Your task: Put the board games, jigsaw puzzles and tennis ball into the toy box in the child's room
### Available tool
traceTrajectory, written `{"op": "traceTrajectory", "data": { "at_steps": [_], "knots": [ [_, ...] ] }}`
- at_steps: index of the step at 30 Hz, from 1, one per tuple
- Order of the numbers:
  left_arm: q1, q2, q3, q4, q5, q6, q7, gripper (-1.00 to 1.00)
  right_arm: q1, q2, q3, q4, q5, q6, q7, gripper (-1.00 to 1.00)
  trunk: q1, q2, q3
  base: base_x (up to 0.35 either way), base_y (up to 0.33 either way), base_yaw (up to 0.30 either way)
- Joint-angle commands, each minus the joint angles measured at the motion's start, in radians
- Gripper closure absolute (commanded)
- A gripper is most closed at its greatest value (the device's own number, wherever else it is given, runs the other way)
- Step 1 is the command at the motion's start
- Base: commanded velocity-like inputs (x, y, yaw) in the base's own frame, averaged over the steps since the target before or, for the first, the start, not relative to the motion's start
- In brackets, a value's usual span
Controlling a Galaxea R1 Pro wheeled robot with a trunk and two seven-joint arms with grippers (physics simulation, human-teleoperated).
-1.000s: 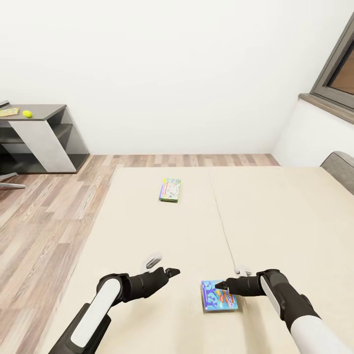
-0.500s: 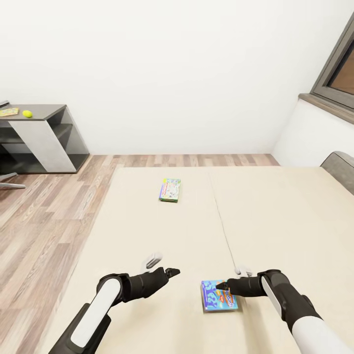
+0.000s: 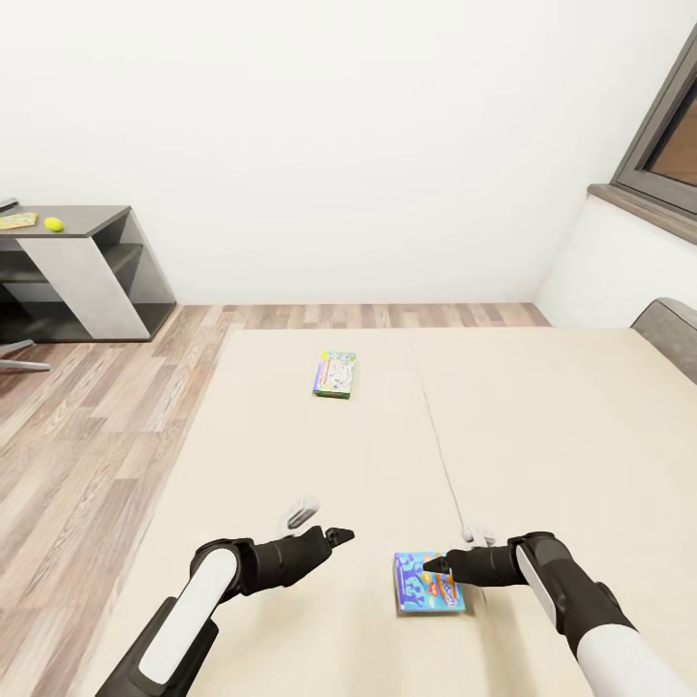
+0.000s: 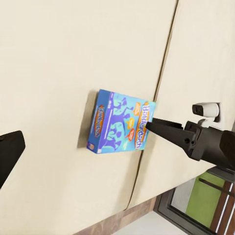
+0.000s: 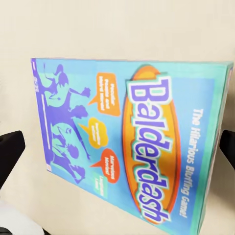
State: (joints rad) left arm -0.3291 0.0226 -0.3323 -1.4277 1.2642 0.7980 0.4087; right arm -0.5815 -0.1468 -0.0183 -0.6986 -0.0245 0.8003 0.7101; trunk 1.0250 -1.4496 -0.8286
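Note:
On the beige bed (image 3: 542, 436) lies the blue "Balderdash" board game (image 3: 426, 585). My right gripper (image 3: 438, 563) hovers low over its far edge, open, with a dark fingertip (image 5: 10, 148) at each side of the box lid (image 5: 132, 147). The left wrist view shows the same box (image 4: 117, 122) with the right gripper's tip (image 4: 152, 125) at its edge. My left gripper (image 3: 334, 535) hangs open to the box's left, holding nothing. The green-edged second board game (image 3: 335, 374) lies farther up the bed. On the dark side table (image 3: 97, 215) sit the tennis ball (image 3: 53, 224) and a jigsaw puzzle (image 3: 16, 221).
Wood-plank floor (image 3: 87, 416) runs between the bed and the table at the left. A white wall closes the far side. A dark-framed window (image 3: 658, 145) and the grey headboard (image 3: 673, 329) are at the right.
The Balderdash box has shifted slightly to the left under my right gripper. The left arm has stayed still.

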Motion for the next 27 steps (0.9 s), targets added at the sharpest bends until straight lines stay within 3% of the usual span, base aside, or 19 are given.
{"op": "traceTrajectory", "data": {
  "at_steps": [1,27],
  "knots": [
    [-0.001,0.001,-0.002,-0.001,0.01,0.0,0.01,-1.0,0.0,0.0,-0.002,-0.001,-0.002,0.007,0.003,-1.0,0.0,0.0,-0.001,0.0,0.0,0.0],
    [-0.001,0.001,-0.002,-0.001,0.01,0.0,0.01,-1.0,0.0,0.002,-0.002,-0.001,0.0,0.008,0.009,-1.0,0.0,0.0,-0.001,0.0,0.002,0.0]
  ]
}}
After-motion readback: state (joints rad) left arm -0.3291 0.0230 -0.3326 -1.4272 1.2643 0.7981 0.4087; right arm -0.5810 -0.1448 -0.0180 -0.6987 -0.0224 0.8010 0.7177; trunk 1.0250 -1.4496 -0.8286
